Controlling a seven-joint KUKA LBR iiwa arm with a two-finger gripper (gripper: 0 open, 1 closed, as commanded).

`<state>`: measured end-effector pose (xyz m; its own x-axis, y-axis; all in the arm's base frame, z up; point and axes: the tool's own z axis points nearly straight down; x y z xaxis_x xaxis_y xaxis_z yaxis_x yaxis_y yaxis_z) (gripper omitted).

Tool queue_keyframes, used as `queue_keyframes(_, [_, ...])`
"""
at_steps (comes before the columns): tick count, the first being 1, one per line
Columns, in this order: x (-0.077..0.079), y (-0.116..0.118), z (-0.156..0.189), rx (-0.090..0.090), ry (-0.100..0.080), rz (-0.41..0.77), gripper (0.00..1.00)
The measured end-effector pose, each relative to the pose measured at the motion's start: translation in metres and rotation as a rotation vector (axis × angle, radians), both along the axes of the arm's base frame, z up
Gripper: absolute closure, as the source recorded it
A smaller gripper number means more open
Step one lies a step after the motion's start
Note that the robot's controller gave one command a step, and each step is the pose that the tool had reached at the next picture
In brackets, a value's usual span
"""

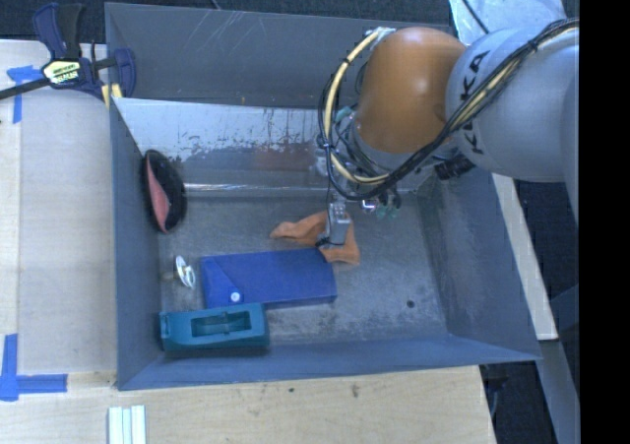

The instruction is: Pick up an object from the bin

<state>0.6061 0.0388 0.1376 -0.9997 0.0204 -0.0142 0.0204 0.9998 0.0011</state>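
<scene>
Orange wrist dome nearest us; gripper at crumpled orange cloth scrap, bin ctr. We can't tell if it's clenched or released. Risk: limp cloth slips, or snags on flat blue rectangular slab at 7 o'clock.

- Light falls fairly bright and even from above onto the bin.
- The lower band of the far wall is the brightest part, washed pale; the band above it is darker.
- The left and right walls lie in shade, dimmer than the floor.
- The orange cover has a soft highlight on its crown, and the arm shows pale glare along its shell.
</scene>
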Motion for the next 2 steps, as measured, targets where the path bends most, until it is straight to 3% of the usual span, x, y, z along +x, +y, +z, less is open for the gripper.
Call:
queue_keyframes(1, [-0.0272, 0.0317, -0.0508, 0.003, 0.011, -0.269, 1.00])
queue_keyframes(2, [-0.0272, 0.0317, -0.0508, 0.003, 0.011, -0.269, 1.00])
